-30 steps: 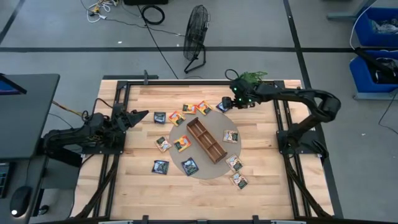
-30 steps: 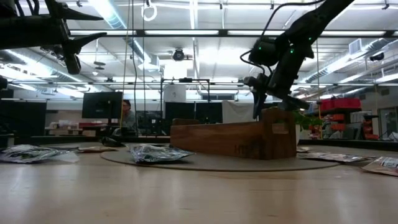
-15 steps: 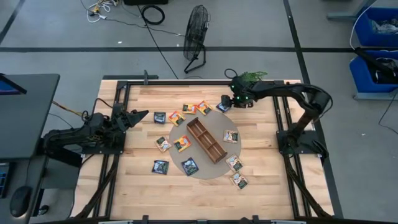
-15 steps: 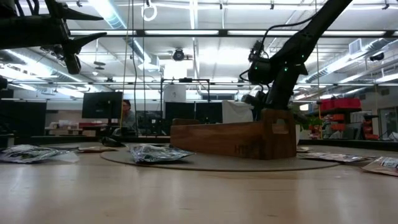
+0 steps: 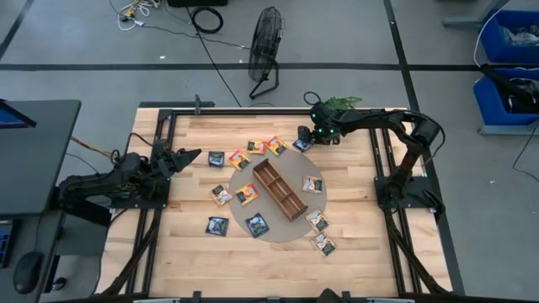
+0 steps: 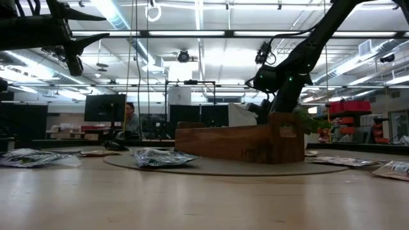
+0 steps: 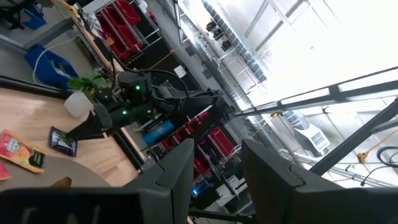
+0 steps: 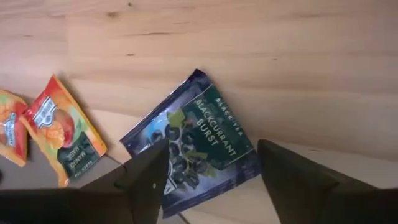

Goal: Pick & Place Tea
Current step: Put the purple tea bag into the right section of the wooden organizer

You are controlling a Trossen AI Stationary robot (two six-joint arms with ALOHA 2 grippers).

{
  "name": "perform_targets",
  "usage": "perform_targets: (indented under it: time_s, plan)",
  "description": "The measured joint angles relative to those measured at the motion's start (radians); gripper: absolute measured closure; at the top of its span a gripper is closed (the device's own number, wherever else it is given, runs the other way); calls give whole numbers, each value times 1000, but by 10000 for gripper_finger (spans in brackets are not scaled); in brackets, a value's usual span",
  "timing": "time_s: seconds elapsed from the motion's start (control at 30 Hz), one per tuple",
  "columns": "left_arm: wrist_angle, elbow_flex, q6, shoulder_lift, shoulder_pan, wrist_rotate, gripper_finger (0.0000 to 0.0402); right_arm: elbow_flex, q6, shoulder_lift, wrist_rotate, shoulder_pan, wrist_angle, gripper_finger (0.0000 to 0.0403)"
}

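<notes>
The wooden tabletop [image 5: 185,244] is occupied at its middle by a round grey mat [image 5: 296,234], on which a long wooden compartment tray [image 5: 279,190] is laid diagonally. Tea sachets are scattered around the tray, on the mat and off it. The right pincer [image 5: 307,138] is held low with its jaws spread wide over a dark Blackcurrant Burst sachet [image 8: 194,143] lying at the mat's far edge. The left pincer [image 5: 192,156] is parked at the tabletop's left side, partly open and empty.
</notes>
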Motion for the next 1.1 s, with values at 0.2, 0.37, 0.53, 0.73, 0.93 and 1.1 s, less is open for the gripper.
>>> perform_targets:
  time_s: [0.2, 0.37, 0.53, 0.73, 0.93, 1.1]
  plan:
    - [0, 0, -12, 0, 0, 0, 262, -1, -27, 2, 3, -3, -6, 216]
    - [-1, 0, -12, 0, 0, 0, 262, -2, -62, 4, 5, -3, -8, 293]
    - [-1, 0, -12, 0, 0, 0, 262, -3, -95, 8, -9, -3, -1, 384]
    - [-1, 0, -12, 0, 0, 0, 262, -5, -123, -31, -48, 9, -34, 396]
    - [-2, 0, -11, 0, 0, 0, 262, -5, -164, -156, 20, 63, -133, 400]
    - [-10, 0, -10, 0, 0, 0, 262, -5, -156, -299, 116, 138, -225, 401]
